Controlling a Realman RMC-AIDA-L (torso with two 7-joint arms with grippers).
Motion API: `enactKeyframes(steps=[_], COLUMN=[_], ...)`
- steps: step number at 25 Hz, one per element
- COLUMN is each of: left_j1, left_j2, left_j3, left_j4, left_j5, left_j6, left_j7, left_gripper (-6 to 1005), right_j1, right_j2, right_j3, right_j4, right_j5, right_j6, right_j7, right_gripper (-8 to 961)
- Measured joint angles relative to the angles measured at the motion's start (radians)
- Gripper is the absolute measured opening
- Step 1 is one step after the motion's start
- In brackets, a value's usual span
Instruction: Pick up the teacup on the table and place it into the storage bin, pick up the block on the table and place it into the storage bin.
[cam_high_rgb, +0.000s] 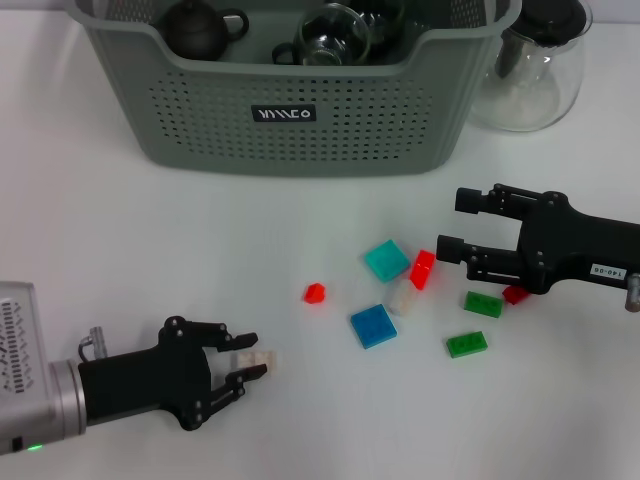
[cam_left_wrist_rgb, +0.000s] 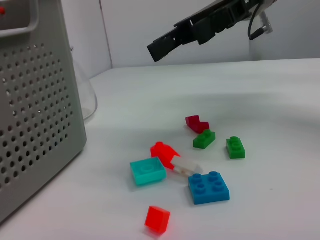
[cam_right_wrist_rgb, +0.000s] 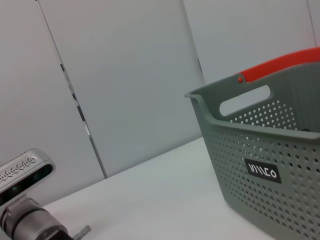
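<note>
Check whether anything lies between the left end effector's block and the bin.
Nothing visible does. The left end effector is closing on a pale block at the near left of the table; bare tabletop runs from there to the bin. The other blocks lie off to the right, near the right end effector.

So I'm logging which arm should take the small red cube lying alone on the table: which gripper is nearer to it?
Left. The left gripper sits near-left of the small red cube, closing on a pale block. The right gripper hovers farther right, past the block cluster, open.
</note>
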Motion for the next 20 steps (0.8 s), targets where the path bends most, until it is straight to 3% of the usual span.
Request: enactKeyframes(steps=[10,17,20], left_j1=[-0.003,-0.005,-0.007], left_j2=[0.000,0.002,0.004], left_j3=[0.001,-0.002,-0.010], left_j4=[0.001,0.067,0.120], left_j5=[0.001,-0.009,-0.009], left_j6=[-0.004,0.022,0.109], left_j7=[-0.020,-0.242,-0.335], left_gripper=[259,219,202], right_j1=[-0.001,-0.001,-0.001], right_j2=[-0.002,-0.005,-0.005], right_j3=[-0.001,0.000,0.001], right_j4=[0.004,0.010,0.011], right_j5=[0.000,0.000,0.000], right_j6=[0.001,0.000,0.000], right_j7=[0.000,0.000,0.000], right_gripper=[794,794,794])
